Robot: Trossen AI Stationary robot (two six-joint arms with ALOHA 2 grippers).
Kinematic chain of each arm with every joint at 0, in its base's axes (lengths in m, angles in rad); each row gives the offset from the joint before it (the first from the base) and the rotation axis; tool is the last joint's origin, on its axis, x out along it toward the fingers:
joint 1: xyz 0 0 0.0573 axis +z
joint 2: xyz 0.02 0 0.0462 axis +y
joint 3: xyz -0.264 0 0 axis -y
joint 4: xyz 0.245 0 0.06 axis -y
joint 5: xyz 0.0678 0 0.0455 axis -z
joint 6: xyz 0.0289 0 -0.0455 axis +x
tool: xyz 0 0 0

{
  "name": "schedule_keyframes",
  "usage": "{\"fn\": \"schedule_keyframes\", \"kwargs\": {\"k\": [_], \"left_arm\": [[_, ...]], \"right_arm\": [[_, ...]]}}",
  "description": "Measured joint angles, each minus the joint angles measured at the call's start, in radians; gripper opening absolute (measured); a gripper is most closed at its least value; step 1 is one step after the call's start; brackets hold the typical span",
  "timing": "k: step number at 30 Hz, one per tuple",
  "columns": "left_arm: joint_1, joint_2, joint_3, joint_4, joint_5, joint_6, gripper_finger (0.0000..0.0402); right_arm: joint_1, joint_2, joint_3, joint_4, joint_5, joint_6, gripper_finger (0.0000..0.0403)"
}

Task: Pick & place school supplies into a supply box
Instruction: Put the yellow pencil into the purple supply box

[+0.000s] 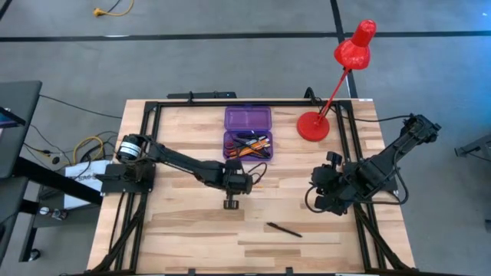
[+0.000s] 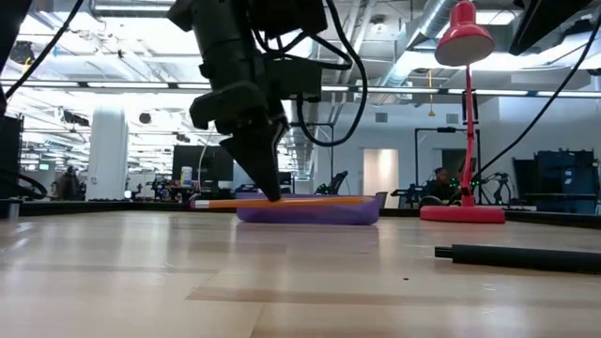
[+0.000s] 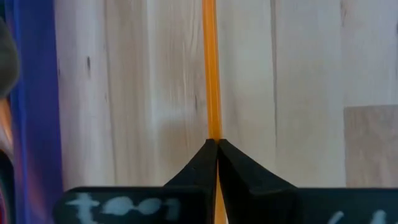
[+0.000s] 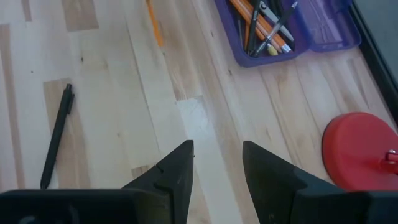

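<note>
**A:** My left gripper (image 3: 216, 146) has its fingers pinched on an orange pencil (image 3: 210, 68), just below the purple supply box (image 1: 248, 132) at the high view's upper centre. I'd lift it clear of the rim, then line it up with the tray's long side before letting go.

**B:** And the black pen (image 1: 284, 229)?

**A:** It lies lower centre, well apart. The right gripper (image 4: 217, 163) waits at centre right, fingers apart. Only the low view shows the pencil hanging level above the table (image 2: 141, 282); the high view hides it.
</note>
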Motion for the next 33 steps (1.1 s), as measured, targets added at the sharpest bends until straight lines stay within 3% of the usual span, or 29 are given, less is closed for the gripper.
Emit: {"fn": "schedule_keyframes", "kwargs": {"k": [24,33], "left_arm": [[0.118,-0.015,0.004,0.005,0.008,0.161,0.0000],[0.205,-0.020,0.117,-0.045,-0.045,0.307,0.0000]], "right_arm": [[0.000,0.000,0.000,-0.023,0.002,0.017,0.0131],[0.000,0.000,0.000,-0.038,0.002,0.027,0.0131]]}}
